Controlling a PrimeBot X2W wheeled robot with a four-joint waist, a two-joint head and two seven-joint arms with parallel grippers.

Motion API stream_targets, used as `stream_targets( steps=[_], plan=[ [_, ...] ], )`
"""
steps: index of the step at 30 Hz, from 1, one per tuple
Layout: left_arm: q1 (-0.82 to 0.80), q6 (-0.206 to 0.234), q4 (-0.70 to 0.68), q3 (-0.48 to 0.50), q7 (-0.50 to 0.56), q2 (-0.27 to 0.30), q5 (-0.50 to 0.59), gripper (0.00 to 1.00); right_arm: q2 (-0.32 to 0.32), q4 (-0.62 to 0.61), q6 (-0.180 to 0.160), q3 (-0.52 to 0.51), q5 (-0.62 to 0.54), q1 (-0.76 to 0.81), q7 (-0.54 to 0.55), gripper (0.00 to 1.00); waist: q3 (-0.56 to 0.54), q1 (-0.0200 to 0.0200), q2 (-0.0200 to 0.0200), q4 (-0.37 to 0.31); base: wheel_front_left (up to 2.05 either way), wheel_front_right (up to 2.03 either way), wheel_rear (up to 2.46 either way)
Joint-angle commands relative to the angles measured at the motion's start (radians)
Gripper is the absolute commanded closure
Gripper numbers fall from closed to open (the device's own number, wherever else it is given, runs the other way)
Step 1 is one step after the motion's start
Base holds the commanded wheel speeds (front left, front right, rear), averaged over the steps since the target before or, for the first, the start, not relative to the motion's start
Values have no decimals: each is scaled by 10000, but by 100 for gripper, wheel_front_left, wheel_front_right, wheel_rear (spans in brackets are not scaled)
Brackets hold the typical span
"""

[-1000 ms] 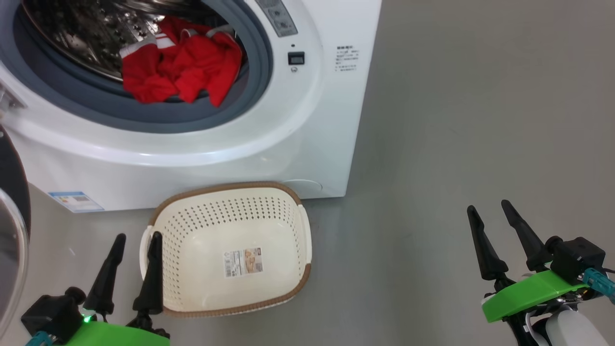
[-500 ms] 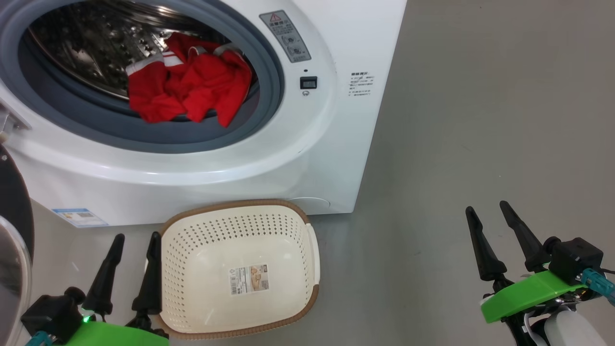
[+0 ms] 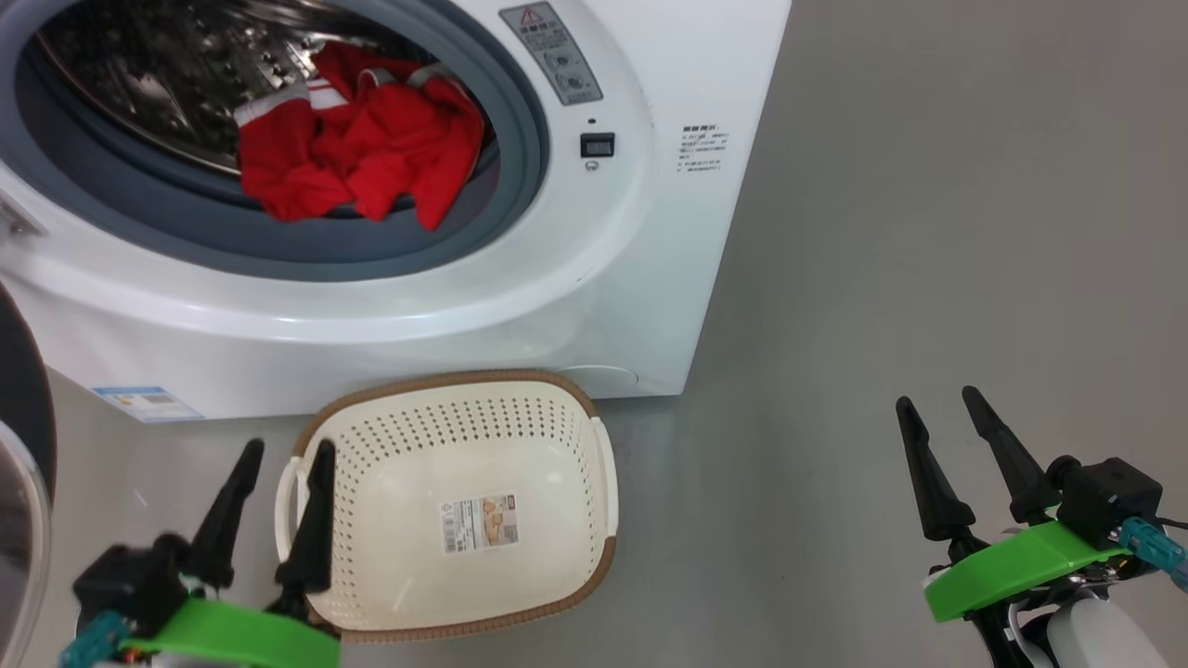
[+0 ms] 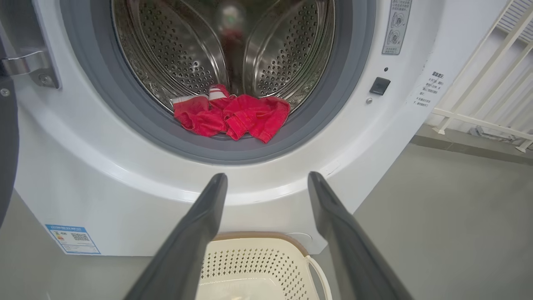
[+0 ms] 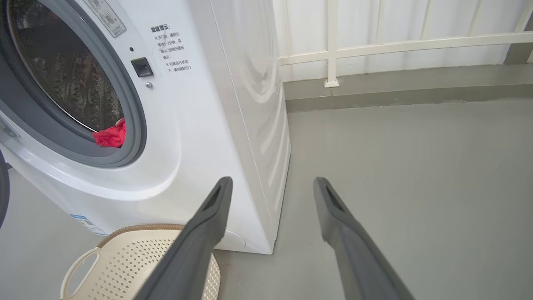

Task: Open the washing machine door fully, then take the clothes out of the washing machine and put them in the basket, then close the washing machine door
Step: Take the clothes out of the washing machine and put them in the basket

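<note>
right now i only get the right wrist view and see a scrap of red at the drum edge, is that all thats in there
observer: no, the clothes are a whole bunched red pile at the front of the drum, with one corner draped over the grey rubber ring.
operator: anything in the basket yet
observer: nothing, the basket has only a paper label stuck on its bottom.
operator: and the other arm
observer: the left gripper is open and holds nothing, low beside the basket's left side, its fingers pointing toward the drum opening.
</note>
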Motion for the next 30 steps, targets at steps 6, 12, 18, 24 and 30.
stream_targets(
  steps=[6, 12, 18, 24, 30],
  plan=[
    [-2312, -56, 1034, -630, -49, 874, 74, 0, 69, -314, 46, 266, -139, -381, -94, 0, 773, 0, 0, -42, 0, 0, 0],
    [-4764, -56, 3054, -1570, 39, 1389, -178, 0, 243, -358, 46, 385, -187, -734, -94, 0, 1567, 0, 0, -275, 0, 0, 0],
    [-7106, -56, 4852, -2344, 497, 1752, -610, 0, 439, -408, 46, 438, -237, -1040, -94, 0, 2336, 0, 0, -592, 0, 0, 0],
    [-9000, -56, 6120, -3127, 900, 2008, -1048, 0, 566, -491, 46, 444, -273, -1344, -94, 0, 3002, 0, 0, -804, 0, 0, 0],
    [-10373, -56, 7066, -3952, 1272, 2166, -1481, 0, 675, -575, 46, 523, -323, -1562, -94, 0, 3456, 0, 0, -941, 0, 0, 0]
  ],
)
